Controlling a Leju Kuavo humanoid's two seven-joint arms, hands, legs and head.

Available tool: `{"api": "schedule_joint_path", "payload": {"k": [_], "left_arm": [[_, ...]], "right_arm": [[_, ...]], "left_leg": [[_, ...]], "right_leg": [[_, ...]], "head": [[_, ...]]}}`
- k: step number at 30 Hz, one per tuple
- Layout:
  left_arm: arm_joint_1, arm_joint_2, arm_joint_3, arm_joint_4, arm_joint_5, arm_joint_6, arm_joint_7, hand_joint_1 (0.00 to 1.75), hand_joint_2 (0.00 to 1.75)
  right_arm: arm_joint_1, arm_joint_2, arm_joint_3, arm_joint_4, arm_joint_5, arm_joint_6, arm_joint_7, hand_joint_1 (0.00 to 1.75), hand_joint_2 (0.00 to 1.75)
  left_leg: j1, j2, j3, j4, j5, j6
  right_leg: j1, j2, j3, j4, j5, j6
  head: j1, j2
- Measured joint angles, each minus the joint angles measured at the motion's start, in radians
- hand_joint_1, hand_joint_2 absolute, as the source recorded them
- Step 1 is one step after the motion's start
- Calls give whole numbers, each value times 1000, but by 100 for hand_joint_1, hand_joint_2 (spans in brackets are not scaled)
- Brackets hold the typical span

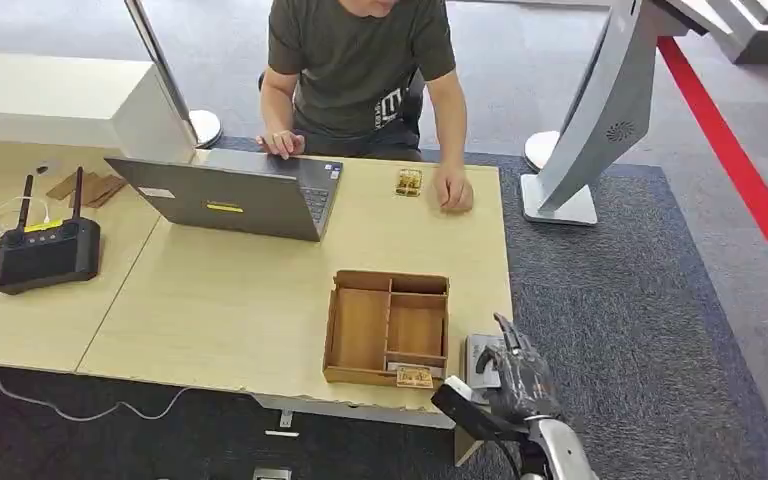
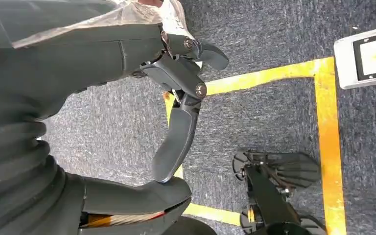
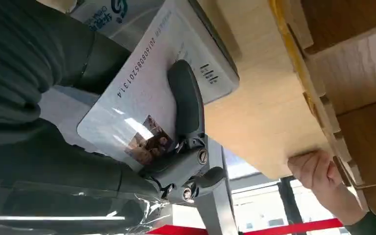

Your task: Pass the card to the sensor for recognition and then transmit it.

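the card (image 3: 137,110) is held in the right hand (image 1: 520,375), pinned by a dark finger (image 3: 188,103) across its face, and is presented directly over the sensor (image 1: 477,355), a small grey reader at the desk (image 1: 230,300) corner just beside the wooden tray (image 1: 388,325). whether the card touches the sensor cannot be told. the left hand (image 2: 142,112) hangs over the carpet, its fingers curled toward the thumb with nothing held.

risks from this position, as judged:
- the card is gripped near one end; slippage may be caused by any tilt while over the sensor, and the card may be dropped off the desk edge beside the sensor.
- recognition may fail if the card is kept too high above the sensor or skewed to it.
- the tray wall next to the sensor may be struck by the fingers when the hand is withdrawn.
- during transfer, the person's hand (image 1: 453,190), resting well beyond the tray from the sensor, must be reached; the laptop (image 1: 235,195) may be clipped if the path is swung wide.
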State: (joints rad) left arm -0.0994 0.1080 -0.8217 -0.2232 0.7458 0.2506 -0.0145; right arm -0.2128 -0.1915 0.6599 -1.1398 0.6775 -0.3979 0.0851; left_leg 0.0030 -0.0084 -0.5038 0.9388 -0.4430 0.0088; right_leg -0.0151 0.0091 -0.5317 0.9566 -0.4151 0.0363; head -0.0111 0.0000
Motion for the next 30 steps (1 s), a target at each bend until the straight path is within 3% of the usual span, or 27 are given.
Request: {"api": "schedule_joint_path", "payload": {"k": [9,15,21,30], "left_arm": [[0,0,7,0,10,3,4,0,175],[0,0,8,0,17,6,4,0,175],[1,0,8,0,19,13,3,0,175],[1,0,8,0,20,13,3,0,175]], "right_arm": [[-17,31,0,97,0,9,-23,175,175],[-29,50,-2,128,32,-33,-37,175,175],[-25,47,-30,59,89,-47,3,175,175],[-18,42,-53,-8,98,-44,8,175,175]], "left_leg": [[0,0,-1,0,0,0],[0,0,-1,0,0,0],[0,0,0,0,0,0],[0,0,0,0,0,0]], "right_leg": [[0,0,0,0,0,0],[0,0,0,0,0,0],[0,0,0,0,0,0],[0,0,0,0,0,0]], "head": [[0,0],[0,0],[0,0],[0,0]]}}
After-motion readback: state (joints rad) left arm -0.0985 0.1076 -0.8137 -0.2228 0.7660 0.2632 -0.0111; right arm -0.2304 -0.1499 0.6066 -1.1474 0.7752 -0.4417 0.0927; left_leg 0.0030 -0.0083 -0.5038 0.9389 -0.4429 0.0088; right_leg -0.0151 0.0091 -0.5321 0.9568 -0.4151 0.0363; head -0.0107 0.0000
